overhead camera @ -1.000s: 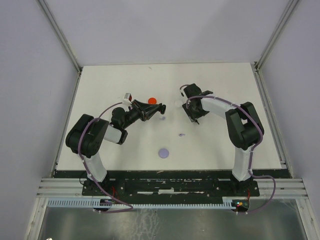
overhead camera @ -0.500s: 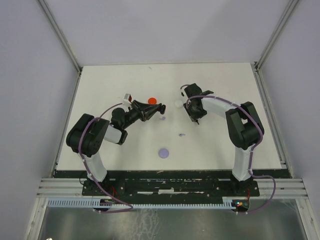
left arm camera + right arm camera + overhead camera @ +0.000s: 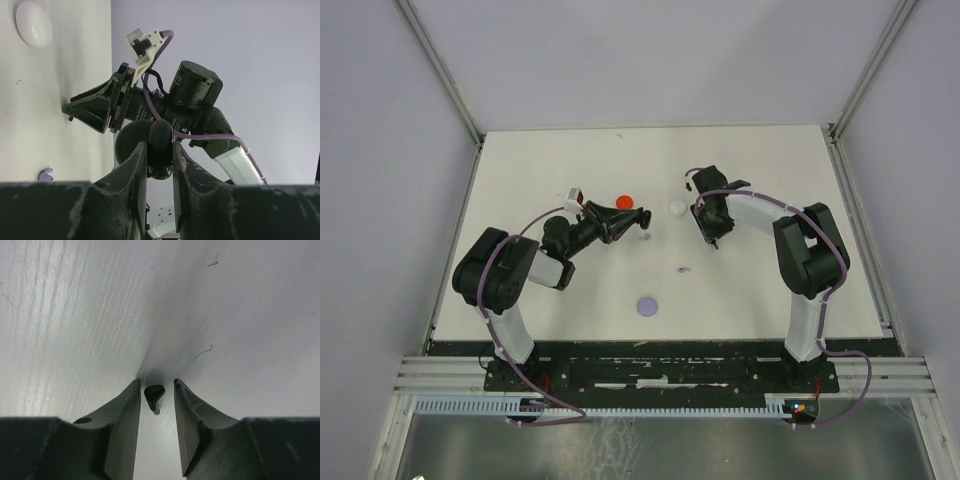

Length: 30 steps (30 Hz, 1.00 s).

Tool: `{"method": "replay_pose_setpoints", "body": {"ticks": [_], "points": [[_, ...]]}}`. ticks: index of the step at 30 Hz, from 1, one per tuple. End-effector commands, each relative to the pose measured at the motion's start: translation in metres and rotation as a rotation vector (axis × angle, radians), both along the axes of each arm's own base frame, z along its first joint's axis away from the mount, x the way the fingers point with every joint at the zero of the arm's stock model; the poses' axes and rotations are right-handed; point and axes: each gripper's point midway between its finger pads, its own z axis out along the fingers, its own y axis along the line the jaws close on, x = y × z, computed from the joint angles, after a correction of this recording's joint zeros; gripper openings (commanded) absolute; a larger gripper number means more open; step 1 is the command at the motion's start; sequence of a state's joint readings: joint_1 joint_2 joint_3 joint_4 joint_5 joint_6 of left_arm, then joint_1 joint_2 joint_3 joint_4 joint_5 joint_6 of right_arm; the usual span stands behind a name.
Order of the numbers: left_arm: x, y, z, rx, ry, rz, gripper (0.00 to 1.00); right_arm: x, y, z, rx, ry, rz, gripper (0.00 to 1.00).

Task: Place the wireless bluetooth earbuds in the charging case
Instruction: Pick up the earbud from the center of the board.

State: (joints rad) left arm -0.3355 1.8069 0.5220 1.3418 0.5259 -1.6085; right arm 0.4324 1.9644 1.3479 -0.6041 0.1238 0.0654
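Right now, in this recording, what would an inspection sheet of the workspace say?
Surface: white table, faint marks.
Job's things: black earbud on the table; lavender earbud lying loose; black oval item, likely the case.
Clutter: red disc, white disc, lavender disc.
Claws: left claw shut on the black oval item; right claw open, straddling the black earbud.
Cables: purple cable along each arm.
Surroundings: pale walls, metal rail at near edge.
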Motion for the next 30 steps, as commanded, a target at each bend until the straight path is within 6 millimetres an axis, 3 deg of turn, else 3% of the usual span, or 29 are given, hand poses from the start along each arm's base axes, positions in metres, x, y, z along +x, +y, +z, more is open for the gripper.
{"method": "replay_pose_setpoints", "body": {"ticks": [1,14,19,24,30], "points": [[-0.002,0.002,0.014,-0.035,-0.044,-0.004,0.03,-0.001,-0.003,-0.006,0.014,0.015,-0.025,0.39],[-0.002,0.002,0.013,-0.031,-0.044,-0.003,0.03,-0.003,-0.004,-0.007,0.041,0.038,-0.039,0.28],[-0.002,0.001,0.014,-0.028,-0.044,-0.003,0.03,0.002,-0.003,0.0,0.055,0.011,-0.051,0.13],[-0.001,0.001,0.013,-0.021,-0.041,0.0,0.03,0.017,0.012,0.036,0.153,-0.104,-0.04,0.01],[-0.001,-0.006,0.013,-0.014,-0.034,-0.01,0.03,0.029,0.029,0.117,0.347,-0.381,-0.02,0.01]]}}
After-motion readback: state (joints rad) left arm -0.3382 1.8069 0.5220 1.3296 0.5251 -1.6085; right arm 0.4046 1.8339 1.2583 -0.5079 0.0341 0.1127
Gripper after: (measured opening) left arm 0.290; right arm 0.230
